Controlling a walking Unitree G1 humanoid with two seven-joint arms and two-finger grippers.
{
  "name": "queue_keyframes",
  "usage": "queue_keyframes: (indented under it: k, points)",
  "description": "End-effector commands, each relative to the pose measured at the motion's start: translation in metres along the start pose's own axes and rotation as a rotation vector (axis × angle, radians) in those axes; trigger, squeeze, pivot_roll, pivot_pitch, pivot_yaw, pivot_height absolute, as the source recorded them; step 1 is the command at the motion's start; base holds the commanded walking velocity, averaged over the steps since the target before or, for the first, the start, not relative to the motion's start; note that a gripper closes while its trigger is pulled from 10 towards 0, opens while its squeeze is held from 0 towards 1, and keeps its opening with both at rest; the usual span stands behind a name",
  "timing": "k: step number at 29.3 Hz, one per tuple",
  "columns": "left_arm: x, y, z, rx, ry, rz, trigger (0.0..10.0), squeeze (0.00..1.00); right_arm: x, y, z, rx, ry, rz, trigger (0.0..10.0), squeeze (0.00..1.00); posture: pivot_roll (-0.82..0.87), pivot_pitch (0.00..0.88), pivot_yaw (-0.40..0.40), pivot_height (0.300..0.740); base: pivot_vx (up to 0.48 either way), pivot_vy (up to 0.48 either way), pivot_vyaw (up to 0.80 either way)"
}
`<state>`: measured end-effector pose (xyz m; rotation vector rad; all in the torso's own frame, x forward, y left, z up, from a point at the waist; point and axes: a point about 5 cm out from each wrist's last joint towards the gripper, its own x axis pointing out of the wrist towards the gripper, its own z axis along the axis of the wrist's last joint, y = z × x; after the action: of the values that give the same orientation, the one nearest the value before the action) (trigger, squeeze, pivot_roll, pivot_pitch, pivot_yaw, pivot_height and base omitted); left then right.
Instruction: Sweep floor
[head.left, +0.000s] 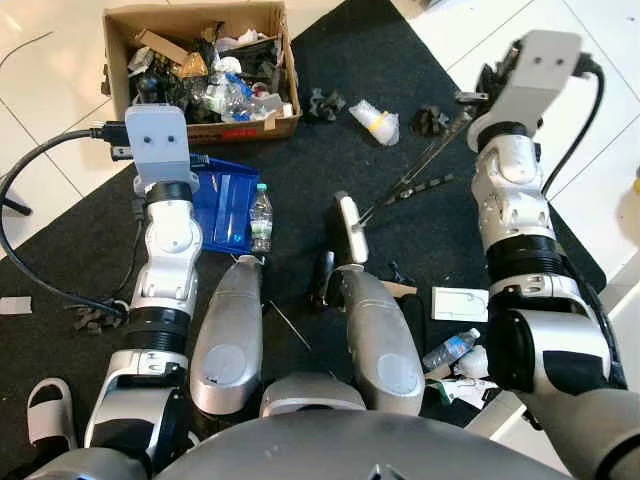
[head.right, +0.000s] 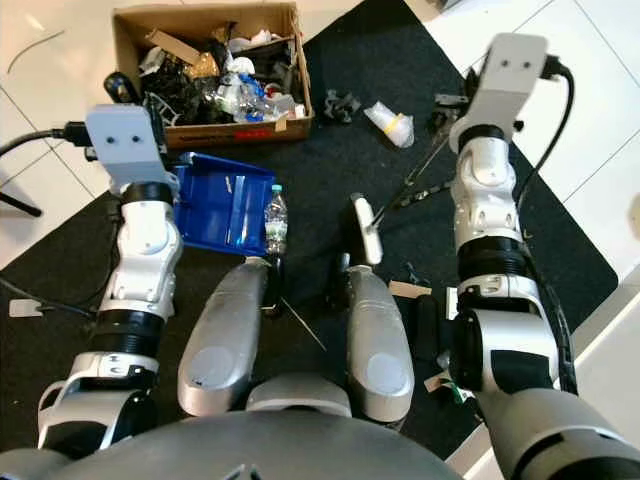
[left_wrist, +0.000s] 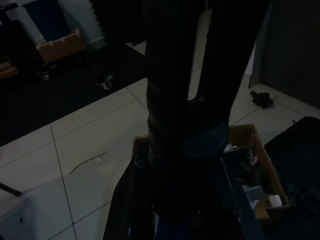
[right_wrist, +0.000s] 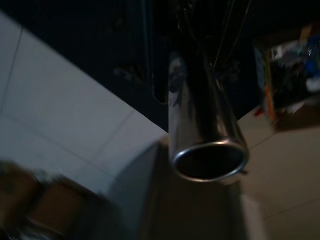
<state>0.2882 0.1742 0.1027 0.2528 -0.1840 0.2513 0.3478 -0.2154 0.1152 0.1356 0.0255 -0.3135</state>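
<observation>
Sweeping scene viewed from the robot's head, with two wrist views. The right gripper (right_wrist: 200, 65) is clamped on the shiny metal broom handle (right_wrist: 205, 135), whose open tube end faces the right wrist camera; in the head views the thin broom pole (head.left: 415, 180) slants across the black mat (head.left: 330, 120) toward a pale broom head (head.left: 347, 225) lying between the robot's knees and the debris. The left gripper (left_wrist: 185, 150) holds the blue dustpan (head.left: 225, 205); the dark wrist view does not settle how its fingers stand. The dustpan rests on the mat just below the cardboard box (head.left: 290, 70), which is full of mixed rubbish. A plastic bottle (head.left: 260, 218) lies touching the dustpan's right edge. Loose litter on the mat includes a crumpled clear cup (head.left: 377, 122), black scraps (head.left: 325, 103) beside the box, a second bottle (head.left: 450, 350) and a white card (head.left: 460, 303) near the right arm. White tiled floor (head.left: 50, 90) surrounds the mat; a sandal (head.left: 45, 410) lies at its near left edge.
</observation>
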Motion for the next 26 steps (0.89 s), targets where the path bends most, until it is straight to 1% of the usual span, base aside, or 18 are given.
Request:
queue_keyframes:
  k: [1,2,3,5,6,7,9,12,14,16,19,21,22,26]
  points:
    - [-0.004,-0.003,-0.007,0.005,0.027,-0.017,10.0,0.0,-0.005,-0.006,-0.019,0.105,0.086,-0.07,10.0,0.0,0.18,0.237,-0.111,0.74,0.0,0.0,0.0]
    - [-0.004,-0.004,-0.007,0.005,0.026,-0.02,10.0,0.0,-0.006,-0.004,-0.022,0.15,0.096,-0.084,10.0,0.0,0.18,0.236,-0.108,0.74,0.0,0.0,0.0]
    - [-0.003,-0.005,-0.007,0.004,0.025,-0.022,10.0,0.0,-0.007,0.0,-0.025,0.238,0.113,-0.096,10.0,0.0,0.18,0.236,-0.107,0.74,0.0,0.0,0.0]
    - [-0.003,-0.006,-0.007,0.004,0.025,-0.024,10.0,0.0,-0.009,0.007,-0.03,0.319,0.131,-0.104,10.0,0.0,0.18,0.235,-0.107,0.74,0.0,0.0,0.0]
    - [-0.003,-0.006,-0.007,0.004,0.026,-0.025,10.0,0.0,-0.01,0.01,-0.031,0.344,0.138,-0.106,10.0,0.0,0.18,0.235,-0.107,0.74,0.0,0.0,0.0]
    - [-0.003,-0.006,-0.007,0.004,0.026,-0.025,10.0,0.0,-0.01,0.01,-0.031,0.344,0.138,-0.106,10.0,0.0,0.18,0.235,-0.107,0.74,0.0,0.0,0.0]
    - [-0.003,-0.006,-0.007,0.004,0.026,-0.027,10.0,0.0,-0.012,0.018,-0.035,0.405,0.159,-0.103,10.0,0.0,0.18,0.235,-0.107,0.74,0.0,0.0,0.0]
    - [-0.003,-0.006,-0.007,0.004,0.026,-0.027,10.0,0.0,-0.013,0.022,-0.036,0.428,0.164,-0.101,10.0,0.0,0.18,0.234,-0.107,0.74,0.0,0.0,0.0]
    - [-0.003,-0.007,-0.008,0.004,0.026,-0.027,10.0,0.0,-0.016,0.034,-0.038,0.495,0.182,-0.088,10.0,0.0,0.18,0.234,-0.11,0.74,0.0,0.0,0.0]
    - [-0.003,-0.007,-0.008,0.004,0.026,-0.026,10.0,0.0,-0.017,0.044,-0.037,0.531,0.193,-0.071,10.0,0.0,0.18,0.234,-0.11,0.74,0.0,0.0,0.0]
    - [-0.003,-0.007,-0.009,0.004,0.026,-0.025,10.0,0.0,-0.019,0.054,-0.038,0.573,0.216,-0.066,10.0,0.0,0.18,0.234,-0.115,0.74,0.0,0.0,0.0]
    - [-0.003,-0.007,-0.009,0.004,0.026,-0.024,10.0,0.0,-0.019,0.057,-0.037,0.584,0.22,-0.064,10.0,0.0,0.18,0.234,-0.115,0.74,0.0,0.0,0.0]
    - [-0.004,-0.008,-0.01,0.004,0.028,-0.023,10.0,0.0,-0.02,0.063,-0.034,0.601,0.217,-0.052,10.0,0.0,0.17,0.235,-0.119,0.74,0.0,0.0,0.0]
    - [-0.004,-0.009,-0.011,0.002,0.03,-0.024,10.0,0.0,-0.019,0.067,-0.029,0.627,0.223,-0.043,10.0,0.0,0.17,0.235,-0.119,0.74,0.0,0.0,0.0]
